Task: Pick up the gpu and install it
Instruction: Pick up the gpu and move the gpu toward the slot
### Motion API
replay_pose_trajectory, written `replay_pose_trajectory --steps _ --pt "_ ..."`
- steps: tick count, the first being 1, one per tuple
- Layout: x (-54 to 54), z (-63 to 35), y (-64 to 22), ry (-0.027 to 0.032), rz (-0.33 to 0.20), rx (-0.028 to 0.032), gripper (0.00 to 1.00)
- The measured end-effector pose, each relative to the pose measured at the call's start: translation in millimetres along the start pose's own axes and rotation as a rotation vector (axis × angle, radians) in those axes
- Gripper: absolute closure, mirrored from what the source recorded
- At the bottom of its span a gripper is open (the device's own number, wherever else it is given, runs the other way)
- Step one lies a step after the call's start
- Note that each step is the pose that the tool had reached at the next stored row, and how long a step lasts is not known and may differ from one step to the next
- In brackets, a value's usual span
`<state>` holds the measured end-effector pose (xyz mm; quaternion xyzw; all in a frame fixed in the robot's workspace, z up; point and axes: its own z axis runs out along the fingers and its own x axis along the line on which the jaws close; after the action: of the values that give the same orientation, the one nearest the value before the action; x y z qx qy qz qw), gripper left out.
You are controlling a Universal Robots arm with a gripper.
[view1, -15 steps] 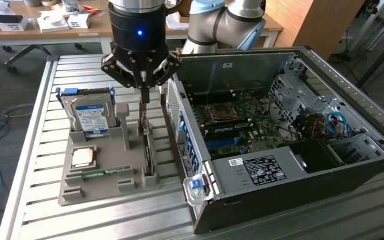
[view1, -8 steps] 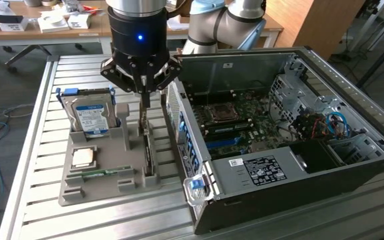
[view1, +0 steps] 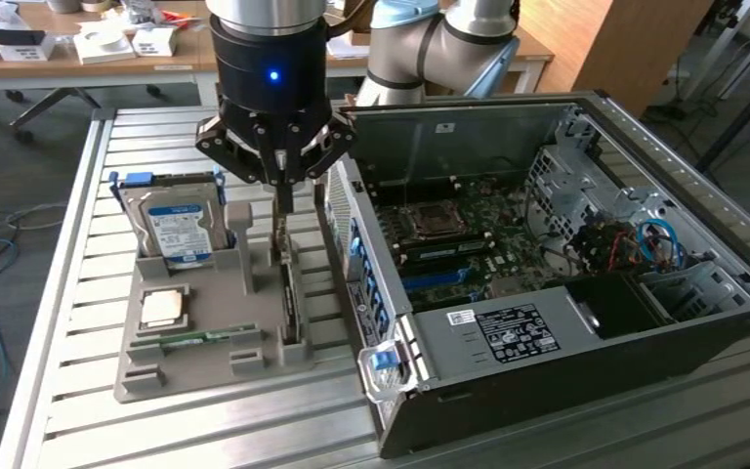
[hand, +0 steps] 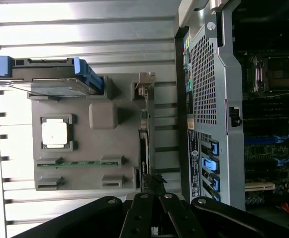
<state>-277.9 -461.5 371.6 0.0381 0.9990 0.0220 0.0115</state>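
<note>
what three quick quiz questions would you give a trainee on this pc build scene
1. True or false: the gripper has its fingers shut on the gpu, which stands edge-on in the grey holder.
2. What lies flat in the holder next to the green memory stick? A) a square chip B) a fan C) a screwdriver
3. Fill in: the hard drive stands in the holder on the exterior view's ____ of the gpu.

Key: 1 false; 2 A; 3 left
</note>
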Motion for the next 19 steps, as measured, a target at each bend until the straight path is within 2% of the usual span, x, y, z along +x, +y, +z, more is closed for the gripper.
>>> replay_pose_trajectory --steps 10,12,13,14,15,16,19 --pt "0.0 0.0 0.0 0.0000 0.000 0.0000 0.89" --pt "0.0 0.0 0.0 0.0000 0.000 0.0000 0.77" --pt "0.0 0.0 0.0 0.0000 0.000 0.0000 0.77" --pt "0.0 0.0 0.0 0.0000 0.000 0.0000 0.71" --pt "0.0 0.0 0.0 0.0000 0.000 0.0000 0.71" --pt "0.0 0.0 0.0 0.0000 0.000 0.0000 0.64" --pt "0.0 0.0 0.0 0.0000 0.000 0.0000 0.64"
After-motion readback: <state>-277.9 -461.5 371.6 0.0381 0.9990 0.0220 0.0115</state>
